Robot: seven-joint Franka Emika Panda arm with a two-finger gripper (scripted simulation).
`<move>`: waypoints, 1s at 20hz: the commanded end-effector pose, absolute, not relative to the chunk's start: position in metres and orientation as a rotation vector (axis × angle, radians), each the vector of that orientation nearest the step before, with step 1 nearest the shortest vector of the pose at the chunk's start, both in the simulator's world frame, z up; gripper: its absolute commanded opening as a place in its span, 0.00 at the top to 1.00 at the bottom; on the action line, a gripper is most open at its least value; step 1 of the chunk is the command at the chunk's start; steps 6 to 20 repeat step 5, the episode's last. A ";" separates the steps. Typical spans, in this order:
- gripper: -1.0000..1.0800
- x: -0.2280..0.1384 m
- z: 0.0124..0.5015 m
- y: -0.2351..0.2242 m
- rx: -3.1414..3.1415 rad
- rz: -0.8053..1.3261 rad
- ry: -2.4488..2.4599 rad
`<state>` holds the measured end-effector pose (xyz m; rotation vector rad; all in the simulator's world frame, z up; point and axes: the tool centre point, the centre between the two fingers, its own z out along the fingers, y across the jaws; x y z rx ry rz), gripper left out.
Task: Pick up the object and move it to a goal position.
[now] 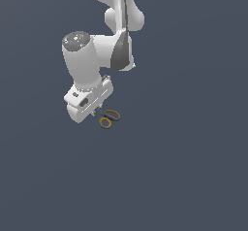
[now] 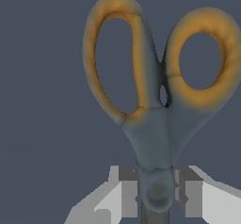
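Claw (image 1: 95, 112) is down low over the dark surface (image 1: 184, 167), wrist pointing downward, arm coming in from the top of the exterior view. No surface edges or corners show in either view, so the spot can't be placed against them.

Scissors (image 1: 109, 118) sit right at the claw tips. In the exterior view the two orange ring handles stick out from under the claw toward the exterior view's right; the blades are hidden behind the claw body.

Wrist view: scissors (image 2: 157, 124) fill the frame, both rings clear of the claw. The pivot screw area sits between the two fingers (image 2: 126, 192), one pad on each side of the neck. Pads look touching or just beside the pivot on both sides; so the claw appears clenched on the scissors at the pivot, though contact isn't fully certain at this resolution.

Can't tell whether the scissors rest on the surface or are lifted just off it.
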<state>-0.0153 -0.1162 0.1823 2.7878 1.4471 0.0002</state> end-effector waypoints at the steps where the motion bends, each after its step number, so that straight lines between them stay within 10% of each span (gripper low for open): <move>1: 1.00 -0.017 0.188 -0.117 2.788 0.000 1.448; 20: 1.00 -0.016 0.188 -0.118 2.788 0.000 1.447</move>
